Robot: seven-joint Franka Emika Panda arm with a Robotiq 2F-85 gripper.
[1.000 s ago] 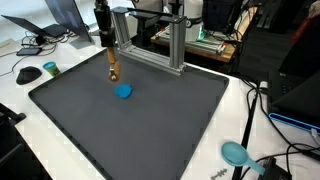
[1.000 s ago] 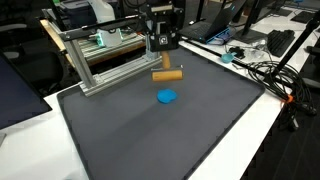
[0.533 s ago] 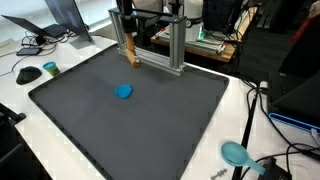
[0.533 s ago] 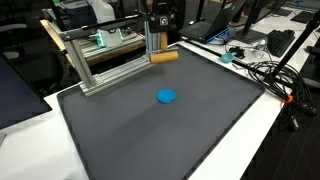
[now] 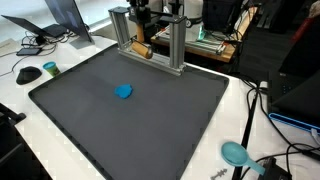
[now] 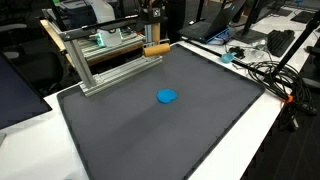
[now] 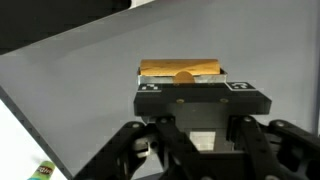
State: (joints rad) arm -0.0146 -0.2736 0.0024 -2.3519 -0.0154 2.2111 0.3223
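Note:
My gripper (image 5: 141,38) is shut on the handle of a short wooden cylinder (image 5: 141,50) and holds it in the air at the far edge of the mat, in front of the aluminium frame (image 5: 178,45). In an exterior view the wooden cylinder (image 6: 156,49) lies horizontal under the gripper (image 6: 153,38), beside the frame (image 6: 100,62). The wrist view shows the wooden cylinder (image 7: 180,70) crosswise past the gripper (image 7: 182,78) body; the fingertips are hidden. A blue round piece (image 5: 124,91) lies on the dark grey mat (image 5: 150,135), well apart from the gripper; both exterior views show the blue piece (image 6: 167,97).
A teal scoop-like object (image 5: 236,153) and cables lie off the mat's near corner. A mouse (image 5: 28,74) and a small tub with a teal lid (image 5: 50,68) sit on the white table beside the mat. A laptop (image 5: 65,15) stands behind. More cables (image 6: 270,70) run along the other side.
The gripper has carried the wooden cylinder up from near the blue piece and back across the mat to the aluminium frame. The blue piece has stayed put.

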